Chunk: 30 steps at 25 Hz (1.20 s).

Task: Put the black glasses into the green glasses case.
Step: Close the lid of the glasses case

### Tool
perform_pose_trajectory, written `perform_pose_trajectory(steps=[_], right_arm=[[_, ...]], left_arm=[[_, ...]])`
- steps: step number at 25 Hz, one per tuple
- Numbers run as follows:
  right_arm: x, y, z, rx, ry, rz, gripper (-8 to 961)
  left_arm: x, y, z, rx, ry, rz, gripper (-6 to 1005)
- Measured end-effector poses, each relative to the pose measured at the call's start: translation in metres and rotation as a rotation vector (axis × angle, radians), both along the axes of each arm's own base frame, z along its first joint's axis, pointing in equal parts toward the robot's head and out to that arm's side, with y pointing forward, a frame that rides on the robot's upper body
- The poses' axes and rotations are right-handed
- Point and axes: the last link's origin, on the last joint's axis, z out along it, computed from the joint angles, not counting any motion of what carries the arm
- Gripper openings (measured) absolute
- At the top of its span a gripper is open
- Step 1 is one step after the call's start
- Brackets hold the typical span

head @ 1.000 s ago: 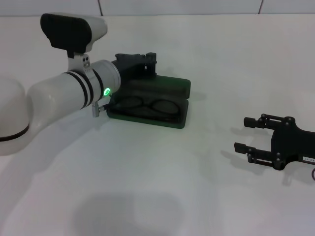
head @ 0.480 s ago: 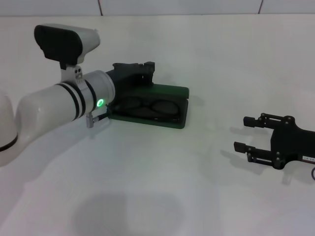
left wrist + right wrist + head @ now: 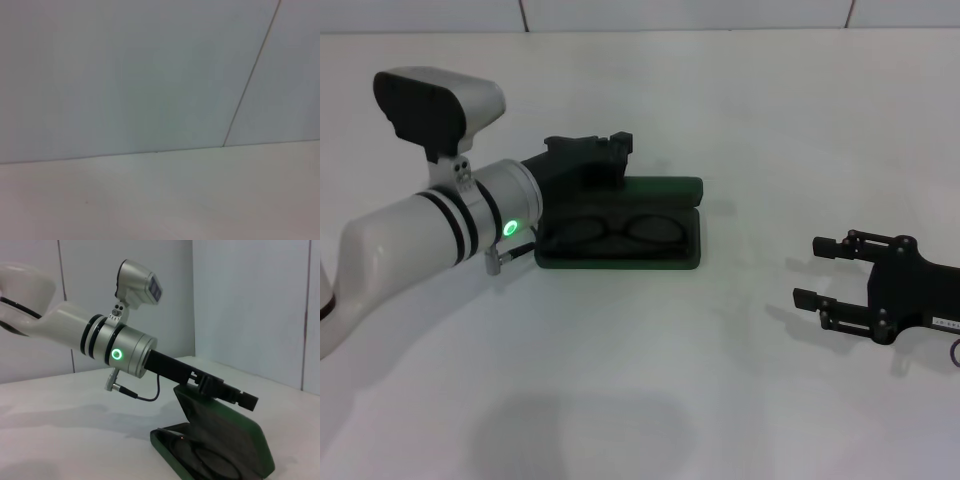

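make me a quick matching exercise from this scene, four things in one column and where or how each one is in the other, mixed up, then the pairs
Things:
1. black glasses
2. green glasses case
3. left gripper
4. right gripper

States:
A. lying on the table, lid raised
B. over the far side of the case, at its lid
C. lying inside the case's tray
D. far out to the right of the case, fingers apart, holding nothing

Pairs: 1-C, 2-A, 3-B, 4-D

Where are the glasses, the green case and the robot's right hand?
black glasses [image 3: 620, 230], head view, on the bridge between the lenses.
green glasses case [image 3: 665, 186], head view, on the raised lid.
right gripper [image 3: 812, 270], head view, between its fingertips.
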Motion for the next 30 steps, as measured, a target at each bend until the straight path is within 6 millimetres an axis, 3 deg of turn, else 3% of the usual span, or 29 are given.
perform_pose_trajectory(steps=[30], right_arm=[[-0.001, 0.001, 0.0, 0.0, 0.0, 0.001, 653]], left_arm=[[-0.02, -0.028, -0.005, -0.037, -0.036, -0.088, 51]])
